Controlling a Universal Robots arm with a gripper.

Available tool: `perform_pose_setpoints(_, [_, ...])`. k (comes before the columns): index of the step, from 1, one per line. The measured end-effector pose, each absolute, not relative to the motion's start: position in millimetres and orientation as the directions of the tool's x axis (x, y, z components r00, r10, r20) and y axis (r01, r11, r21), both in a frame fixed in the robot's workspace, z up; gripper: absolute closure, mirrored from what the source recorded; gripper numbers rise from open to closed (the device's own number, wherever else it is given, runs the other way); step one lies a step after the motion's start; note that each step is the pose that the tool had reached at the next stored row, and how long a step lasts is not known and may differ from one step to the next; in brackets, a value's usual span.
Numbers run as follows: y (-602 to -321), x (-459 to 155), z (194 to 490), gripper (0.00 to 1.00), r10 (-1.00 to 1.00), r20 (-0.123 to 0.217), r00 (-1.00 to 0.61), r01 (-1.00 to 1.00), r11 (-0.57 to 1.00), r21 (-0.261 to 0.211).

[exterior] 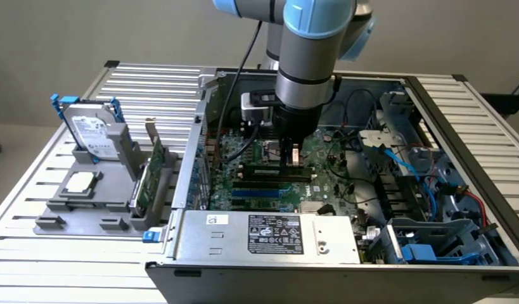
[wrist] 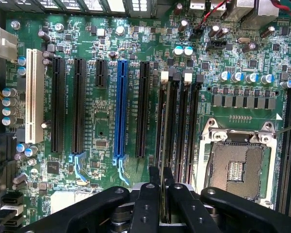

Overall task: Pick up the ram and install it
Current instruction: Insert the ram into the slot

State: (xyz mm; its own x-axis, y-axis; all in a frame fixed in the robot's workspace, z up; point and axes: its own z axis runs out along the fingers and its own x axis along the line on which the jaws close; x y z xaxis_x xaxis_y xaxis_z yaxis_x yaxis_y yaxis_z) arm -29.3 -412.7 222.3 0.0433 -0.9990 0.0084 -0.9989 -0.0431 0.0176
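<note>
Presently the open computer case [exterior: 428, 101] lies on its side, so the motherboard [wrist: 102, 141] faces up to my reach. Its black memory slots [wrist: 177, 126] run lengthwise beside the processor socket [wrist: 237, 167]. My gripper [wrist: 161, 171] is clamped on the ram [wrist: 161, 199], held on edge and in line with the outermost memory slot, apparently so it can seat straight. Whether it touches that slot, I cannot tell.
</note>
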Motion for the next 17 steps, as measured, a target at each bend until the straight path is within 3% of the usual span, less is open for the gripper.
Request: perform_pose_setpoints(17, [-413.4, -28.7, 221.9, 0.86, -0.999, 0.009, 0.043, -0.999, -0.043, 0.018])
